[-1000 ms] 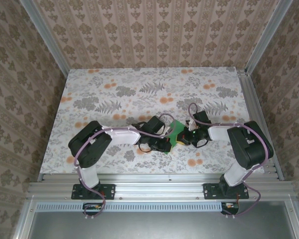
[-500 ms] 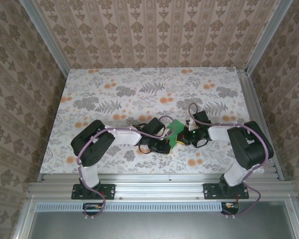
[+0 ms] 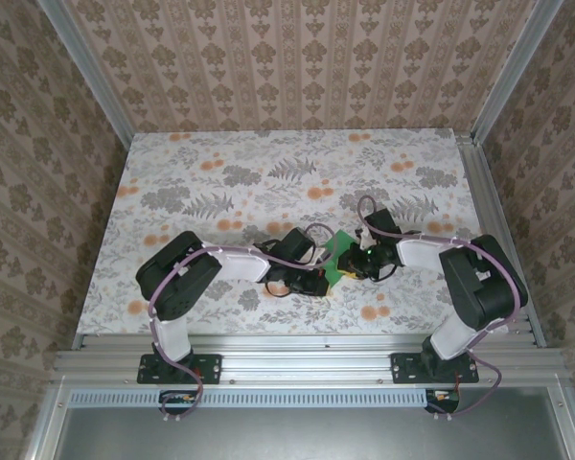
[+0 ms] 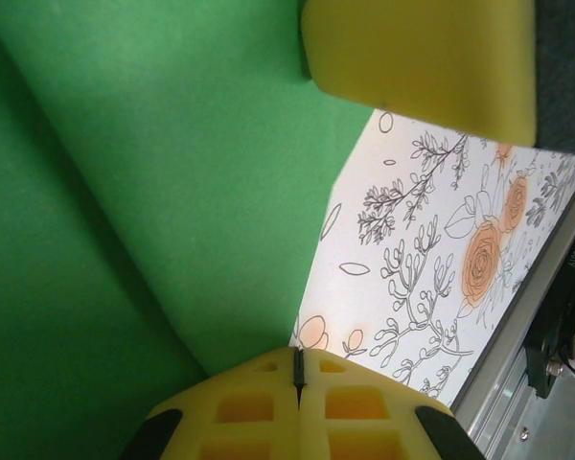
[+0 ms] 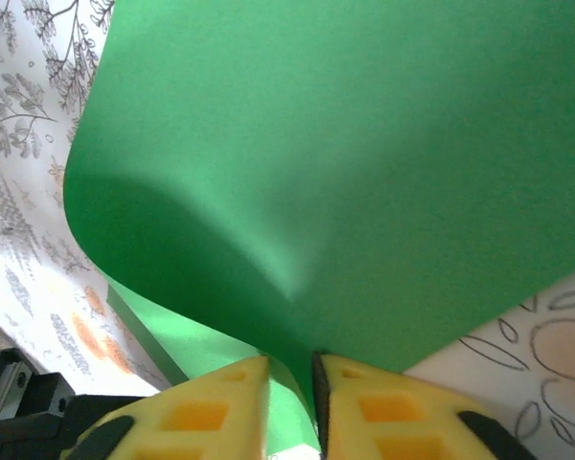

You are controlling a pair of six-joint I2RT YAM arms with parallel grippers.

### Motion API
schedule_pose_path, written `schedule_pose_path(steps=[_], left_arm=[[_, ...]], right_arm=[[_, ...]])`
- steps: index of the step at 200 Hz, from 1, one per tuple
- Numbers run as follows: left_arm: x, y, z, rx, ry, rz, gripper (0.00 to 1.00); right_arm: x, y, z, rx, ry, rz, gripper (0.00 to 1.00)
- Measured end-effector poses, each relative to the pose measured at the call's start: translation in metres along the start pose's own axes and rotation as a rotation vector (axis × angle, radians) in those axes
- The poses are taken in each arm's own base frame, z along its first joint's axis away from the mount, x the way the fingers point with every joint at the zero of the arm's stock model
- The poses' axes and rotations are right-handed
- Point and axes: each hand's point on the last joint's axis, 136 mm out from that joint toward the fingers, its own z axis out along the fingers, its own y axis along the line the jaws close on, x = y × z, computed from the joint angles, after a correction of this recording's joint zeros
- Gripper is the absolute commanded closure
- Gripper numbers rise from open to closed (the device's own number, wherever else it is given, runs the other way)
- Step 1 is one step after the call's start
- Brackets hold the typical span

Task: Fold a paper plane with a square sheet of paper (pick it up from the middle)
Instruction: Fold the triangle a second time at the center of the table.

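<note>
Early stage, judging by the paper. The green sheet (image 3: 342, 251) sits at the near middle of the bench (image 3: 268, 182), between the ends of the left arm (image 3: 240, 261) and the right arm (image 3: 431, 254), which meet over it. Most of it is hidden there, so its outline is not readable from above.

Left wrist view: the sheet (image 4: 172, 192) takes up the left side, with a dark slanted line across it that could be a bend or a shadow, can't tell which. The left fingers (image 4: 259, 407) are pressed together with only a thin seam between them. The paper edge runs down just beside them, and whether any of it is caught in the seam I can't tell. A yellow pad (image 4: 422, 62) at the top is probably one of the right arm's fingers, touching or just over the sheet.

Right wrist view: the sheet (image 5: 364, 172) is bowed over in a soft curl, with a paler layer underneath at the lower left. The right fingers (image 5: 383, 402) stand slightly apart and the paper runs down into the gap. It looks loose rather than clamped.

Done so far: the sheet is off flat and curled over, likely the first fold being set up. No sharp crease, no point and no dart shape are visible.

Left to do: flatten that fold, then all the nose and wing folds. Nearly the whole job.
</note>
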Motion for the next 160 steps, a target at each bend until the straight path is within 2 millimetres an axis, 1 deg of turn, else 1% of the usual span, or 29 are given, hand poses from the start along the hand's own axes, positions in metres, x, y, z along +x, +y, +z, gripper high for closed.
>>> schedule_pose_path(steps=[14, 35, 54, 69, 87, 110, 124, 138, 160], left_arm=[[-0.001, 0.000, 0.000, 0.008, -0.005, 0.001, 1.00], [-0.001, 0.000, 0.000, 0.017, -0.007, 0.001, 1.00], [-0.001, 0.000, 0.000, 0.021, -0.012, 0.003, 1.00], [-0.002, 0.000, 0.000, 0.024, -0.014, 0.001, 1.00], [-0.004, 0.000, 0.000, 0.031, -0.017, -0.006, 1.00], [-0.005, -0.001, 0.001, 0.037, -0.021, -0.008, 1.00], [-0.005, -0.001, 0.001, 0.038, -0.023, -0.008, 1.00], [-0.005, -0.001, 0.001, 0.039, -0.024, -0.007, 1.00], [-0.005, -0.001, 0.001, 0.040, -0.025, -0.008, 1.00]], right_arm=[[0.000, -0.002, -0.010, 0.035, -0.022, -0.013, 0.69], [0.001, 0.001, -0.031, 0.068, -0.069, -0.043, 0.68], [0.002, 0.009, -0.050, 0.063, -0.111, -0.067, 0.69], [0.004, 0.018, -0.055, 0.030, -0.126, -0.076, 0.73], [0.011, 0.028, -0.049, -0.026, -0.115, -0.073, 0.78], [0.021, 0.031, -0.029, -0.058, -0.069, -0.050, 0.84], [0.020, 0.032, -0.018, -0.072, -0.058, -0.034, 0.86], [0.017, 0.029, -0.006, -0.080, -0.050, -0.010, 0.87], [0.015, 0.025, 0.004, -0.083, -0.046, 0.010, 0.88]])
